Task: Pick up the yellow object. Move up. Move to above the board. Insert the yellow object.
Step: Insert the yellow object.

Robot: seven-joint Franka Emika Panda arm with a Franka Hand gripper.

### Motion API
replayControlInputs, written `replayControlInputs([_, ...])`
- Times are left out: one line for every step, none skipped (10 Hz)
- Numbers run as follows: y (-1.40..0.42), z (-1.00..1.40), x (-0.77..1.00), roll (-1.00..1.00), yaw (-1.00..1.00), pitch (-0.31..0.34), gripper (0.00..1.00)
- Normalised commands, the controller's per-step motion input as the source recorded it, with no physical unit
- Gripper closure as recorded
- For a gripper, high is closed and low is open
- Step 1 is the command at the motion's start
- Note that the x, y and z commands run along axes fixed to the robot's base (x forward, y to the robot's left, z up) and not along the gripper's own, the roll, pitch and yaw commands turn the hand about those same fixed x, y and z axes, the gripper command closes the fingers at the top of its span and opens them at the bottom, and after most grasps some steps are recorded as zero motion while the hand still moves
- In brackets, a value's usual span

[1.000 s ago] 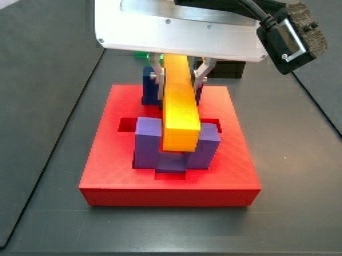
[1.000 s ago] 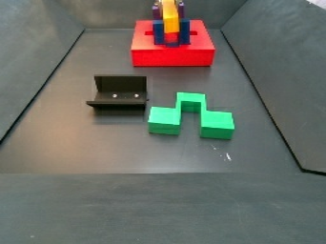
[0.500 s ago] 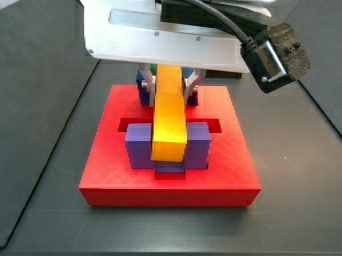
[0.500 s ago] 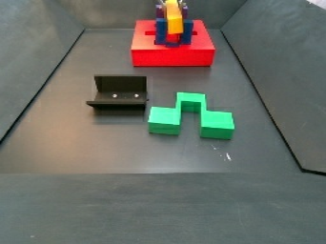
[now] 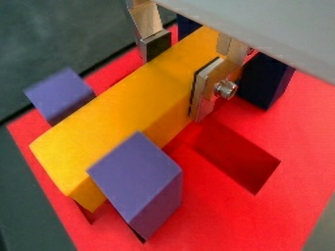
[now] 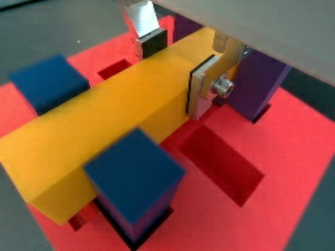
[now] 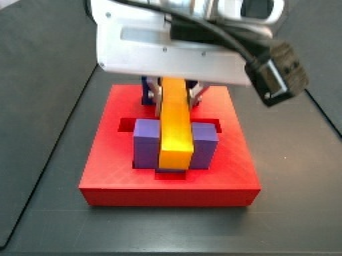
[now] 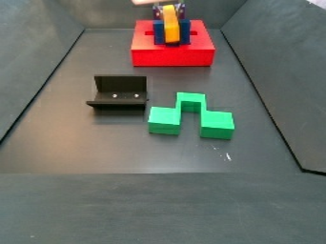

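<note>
Insertion under way: gripper [image 5: 183,67] pinches yellow object [image 5: 124,123] over the board [image 7: 120,180], bar lowered between the purple posts [image 7: 144,143]. Pick, lift and transfer look done; final seating and release remain, as judged.

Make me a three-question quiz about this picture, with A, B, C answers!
1. Where is the yellow object?
A. on the floor
B. between the purple posts on the board
C. on the green block

2. What colour is the zigzag block on the floor?
A. green
B. blue
C. red

3. What is the gripper doing?
A. open, far from everything
B. shut on the fixture
C. shut on the yellow object

Answers:
1 B: the bar lies between the posts.
2 A: a side view shows it green.
3 C: both silver fingers press the bar's sides.
</note>
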Motion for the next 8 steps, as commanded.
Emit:
replayControlInputs([0.0, -0.27, 0.12, -0.03, 0.0, 0.0, 1.0])
replayControlInputs([0.0, -0.21, 0.1, 0.0, 0.0, 0.0, 1.0])
replayControlInputs([0.0, -0.25, 0.0, 0.0, 0.0, 0.0, 1.0])
replayControlInputs([-0.19, -0.29, -0.03, 0.07, 0.0, -0.02, 1.0])
replayControlInputs([-0.11, -0.2, 0.0, 0.0, 0.01, 0.0, 1.0])
replayControlInputs([0.0, -0.15, -0.01, 0.0, 0.01, 0.0, 1.0])
replayControlInputs([-0.03, -0.09, -0.07, 0.02, 0.02, 0.0, 1.0])
replayControlInputs([0.0, -0.02, 0.0, 0.0, 0.0, 0.0, 1.0])
